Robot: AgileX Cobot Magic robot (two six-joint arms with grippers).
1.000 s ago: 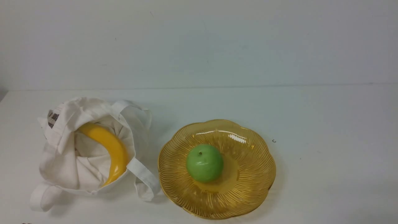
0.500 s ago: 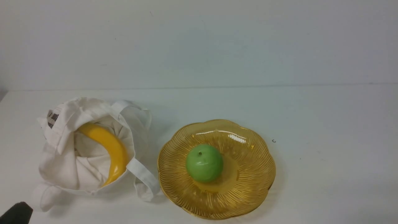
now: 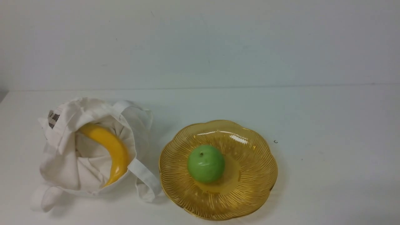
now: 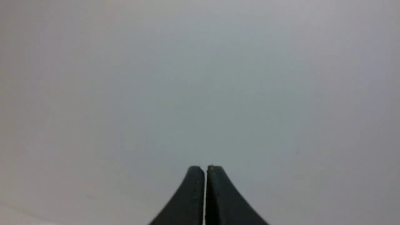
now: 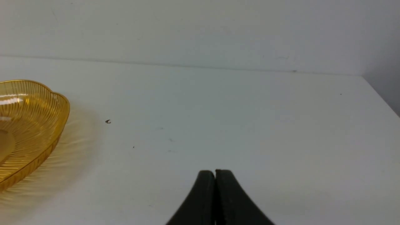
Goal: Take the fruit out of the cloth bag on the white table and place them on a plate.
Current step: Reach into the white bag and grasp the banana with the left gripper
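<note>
The banana (image 3: 109,147) is seen lying inside the cloth bag (image 3: 62,162), which is slumped on the left part of the white bench (image 3: 328,125) with its mouth folded open. The fruit's curved yellow back is thus exposed along the mouth's right edge, while its far end is tucked under a fold of fabric. One wide strap handle (image 3: 145,176) is draped off the bag's lip just beside the banana's lower tip, and it could be snagged if the fruit is drawn out that way. Just to the right the amber scalloped plate (image 3: 250,193) is set; whether the strap touches its rim cannot be told. A green apple (image 3: 205,163) is seated at the plate's centre, so room for the banana is left only on the ribbed ring around it. Neither arm is shown in the front view. The left gripper (image 4: 205,167) is seen from its wrist with the jaws pressed together on nothing, against a plain blank surface. The right gripper (image 5: 215,171) is likewise closed and empty, held low over bare bench well to the right of the plate. The task is judged not really begun — the banana is not yet lifted out, and the left arm, being on the bag's side, seems better placed, though its jaws would have to be opened first.
</note>
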